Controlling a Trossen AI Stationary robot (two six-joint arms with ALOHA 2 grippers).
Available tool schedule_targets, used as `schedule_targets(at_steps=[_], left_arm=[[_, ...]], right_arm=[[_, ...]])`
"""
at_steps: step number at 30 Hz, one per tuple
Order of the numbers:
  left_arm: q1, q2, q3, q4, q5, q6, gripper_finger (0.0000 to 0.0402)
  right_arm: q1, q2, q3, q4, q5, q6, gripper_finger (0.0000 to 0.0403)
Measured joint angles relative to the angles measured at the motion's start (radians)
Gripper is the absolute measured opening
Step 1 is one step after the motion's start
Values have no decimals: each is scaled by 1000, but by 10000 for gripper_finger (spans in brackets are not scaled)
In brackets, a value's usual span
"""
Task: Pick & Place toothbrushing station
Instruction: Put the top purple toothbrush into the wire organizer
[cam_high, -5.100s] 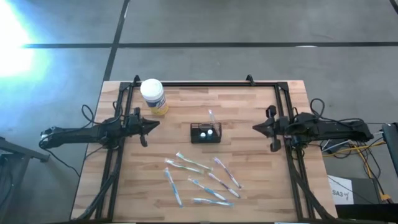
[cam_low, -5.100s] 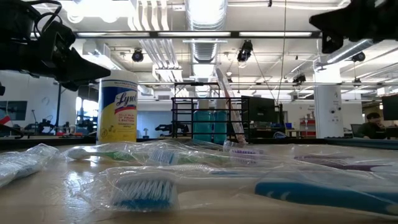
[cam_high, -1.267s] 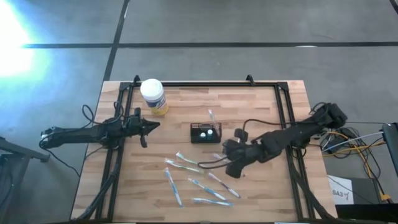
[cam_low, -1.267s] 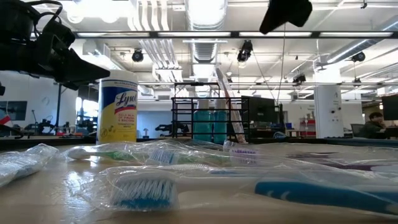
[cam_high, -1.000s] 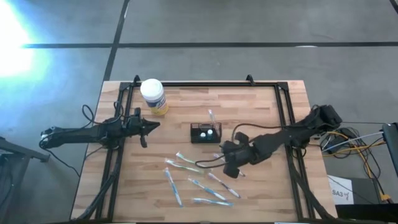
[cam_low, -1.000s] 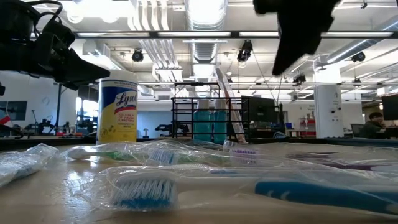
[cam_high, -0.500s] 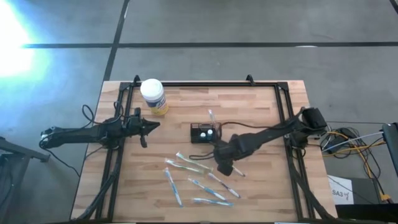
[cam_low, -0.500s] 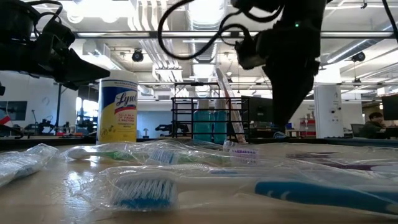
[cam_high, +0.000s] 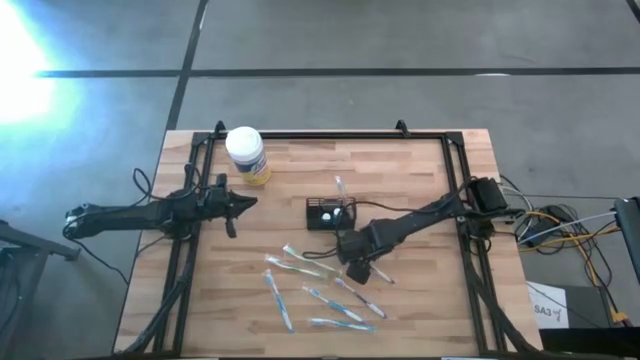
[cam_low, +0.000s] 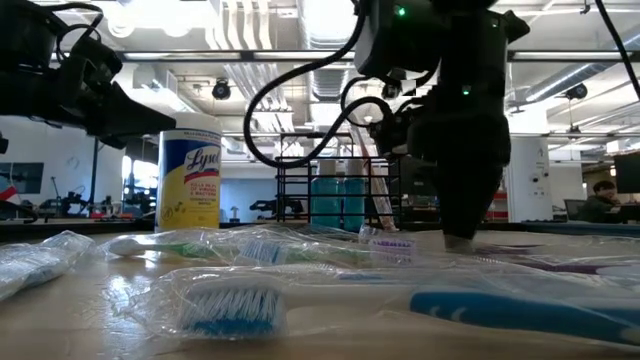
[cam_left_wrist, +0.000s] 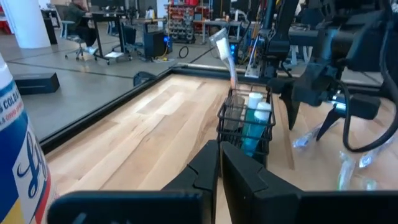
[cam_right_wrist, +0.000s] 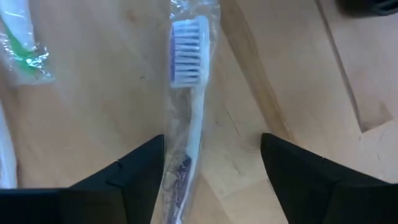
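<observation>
The toothbrushing station (cam_high: 330, 213), a small black wire holder, stands upright mid-table with one wrapped toothbrush (cam_left_wrist: 225, 53) leaning out of its top. My right gripper (cam_right_wrist: 211, 168) points down just on the near side of the station (cam_low: 335, 190). It is open, with a finger on either side of the handle of a plastic-wrapped, purple-bristled toothbrush (cam_right_wrist: 188, 87) that lies flat on the wood. My left gripper (cam_left_wrist: 219, 171) is shut and hovers at the table's left (cam_high: 240, 203), pointing level toward the station (cam_left_wrist: 245, 124).
A yellow jar with a white lid (cam_high: 246, 153) stands at the far left. Several more wrapped toothbrushes (cam_high: 310, 295) lie scattered toward the near edge; one green one (cam_right_wrist: 22, 46) lies beside the right gripper. Black frame rails (cam_high: 462, 200) run along the table's sides.
My right gripper has come down and shifted toward the table's left, tipping until it points straight down over the purple-bristled toothbrush beside the station. That toothbrush has shifted a little; the other toothbrushes and the station have kept their places.
</observation>
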Motion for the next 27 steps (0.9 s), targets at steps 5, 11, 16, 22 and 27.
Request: schedule_targets(at_steps=[5, 11, 16, 22, 27], left_arm=[[0, 1, 0, 19, 0, 1, 23], [0, 1, -1, 19, -1, 12, 23], [0, 1, -1, 19, 0, 12, 23], [0, 1, -1, 15, -1, 11, 23], [0, 1, -2, 12, 0, 11, 23]], right_arm=[[0, 45, 3, 6, 1, -59, 227], [1, -4, -4, 15, 4, -123, 144], [1, -68, -14, -4, 32, -135, 59], [8, -136, -11, 11, 42, -157, 13], [47, -231, -10, 51, 99, -204, 8]])
